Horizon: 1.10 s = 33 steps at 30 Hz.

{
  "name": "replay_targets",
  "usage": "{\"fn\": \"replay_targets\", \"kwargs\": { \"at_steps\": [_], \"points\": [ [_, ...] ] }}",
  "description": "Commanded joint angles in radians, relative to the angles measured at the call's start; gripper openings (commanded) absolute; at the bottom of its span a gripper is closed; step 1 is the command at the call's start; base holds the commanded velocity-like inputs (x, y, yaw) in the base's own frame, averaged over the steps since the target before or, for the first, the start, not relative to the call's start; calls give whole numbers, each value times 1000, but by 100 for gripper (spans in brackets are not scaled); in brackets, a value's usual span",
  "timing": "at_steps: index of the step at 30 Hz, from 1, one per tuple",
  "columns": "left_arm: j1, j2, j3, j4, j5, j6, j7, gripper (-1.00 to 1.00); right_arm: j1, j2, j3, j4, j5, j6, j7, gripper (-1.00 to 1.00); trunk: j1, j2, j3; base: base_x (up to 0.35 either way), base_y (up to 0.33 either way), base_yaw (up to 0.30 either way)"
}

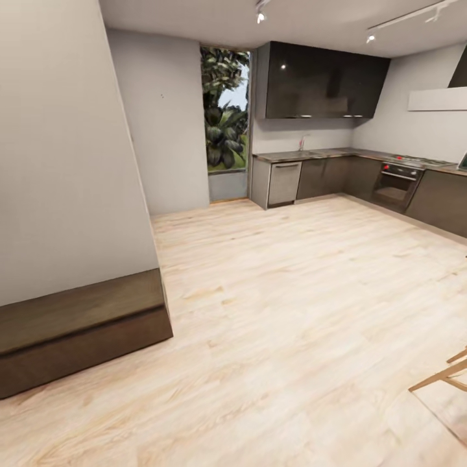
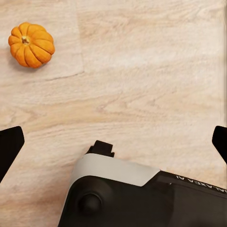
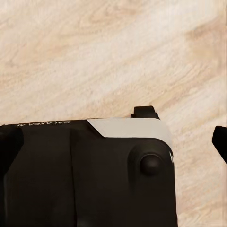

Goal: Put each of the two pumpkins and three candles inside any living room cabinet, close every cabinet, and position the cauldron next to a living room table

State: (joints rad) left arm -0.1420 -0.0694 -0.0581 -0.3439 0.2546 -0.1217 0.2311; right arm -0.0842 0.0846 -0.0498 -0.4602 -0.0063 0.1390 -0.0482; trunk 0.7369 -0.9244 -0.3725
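Left wrist cam: small ribbed orange pumpkin (image 2: 31,45) sat alone on the pale wood-plank floor (image 2: 142,71), stem up. Left gripper (image 2: 113,139) fingers were spread wide, dark tips at both frame edges, nothing between. Robot's black-and-white base (image 2: 142,194) sat below them.

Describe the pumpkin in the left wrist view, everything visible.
The pumpkin is small, round and bright orange, with ribbed segments running out from a short yellowish-tan stem stub at its centre. The camera looks down on its top, so it appears to sit upright. It rests on the pale wood-grain floor and casts a soft shadow beside it. Nothing else touches it; it lies well apart from the left tool's dark fingertips at the frame edges.
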Motion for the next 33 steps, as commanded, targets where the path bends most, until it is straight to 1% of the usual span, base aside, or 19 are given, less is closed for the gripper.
{"fn": "replay_targets", "kwargs": {
  "at_steps": [1, 4, 6, 9, 12, 13, 16, 18, 22, 26, 28, 31, 33],
  "points": [
    [-1, 0, -6, 0, 9, -4, 5, 100, 0, 0, -4, 15, -1, -18, -21, 100, 1, -1, -1, 311, -92, 1],
    [-1, 0, -6, 0, 9, -4, 5, 100, 0, -3, -4, 59, -1, -106, -90, 100, 1, -1, -1, 311, -92, 0],
    [0, 0, -6, 0, 9, -4, 5, 100, 0, -6, -4, 76, -2, -227, -148, 100, 1, -1, -1, 311, -92, 0],
    [-1, 1, -6, 0, 9, -4, 5, 100, 0, -8, -6, 104, -2, -349, -187, 100, 1, -1, -1, 311, -92, 0],
    [-1, 2, -6, 0, 9, -4, 5, 100, 0, -17, -23, 148, -3, -428, -213, 100, 1, -1, -1, 311, -92, 0],
    [-1, 2, -6, 0, 9, -4, 5, 100, 0, -18, -29, 153, -3, -438, -215, 100, 1, -1, -1, 311, -92, 0],
    [-1, 2, -6, 0, 9, -4, 5, 100, -1, -18, -41, 157, -4, -435, -220, 100, 1, -1, -1, 311, -92, 0],
    [-1, 2, -6, 0, 9, -4, 5, 100, -2, -11, -46, 155, -4, -428, -220, 100, 1, -1, -1, 311, -92, 0],
    [-1, 3, -6, 0, 9, -4, 5, 100, -2, -10, -47, 152, -3, -425, -210, 100, 1, -1, -1, 311, -92, 0],
    [0, 4, -6, 0, 9, -4, 5, 100, -2, -9, -47, 151, -4, -427, -164, 100, 1, -1, -1, 311, -91, 0],
    [0, 5, -6, 0, 10, -4, 5, 100, -2, -7, -48, 150, -7, -426, -152, 100, 1, -1, -1, 311, -54, 0],
    [0, 6, -6, 0, 11, -4, 5, 100, -2, -6, -48, 137, -8, -432, -147, 100, 1, -1, -1, 311, -12, 0],
    [0, 6, -6, 0, 10, -4, 5, 100, -2, 0, -42, 132, 1, -429, -147, 100, 1, -1, -1, 311, -3, 21]
  ]
}}
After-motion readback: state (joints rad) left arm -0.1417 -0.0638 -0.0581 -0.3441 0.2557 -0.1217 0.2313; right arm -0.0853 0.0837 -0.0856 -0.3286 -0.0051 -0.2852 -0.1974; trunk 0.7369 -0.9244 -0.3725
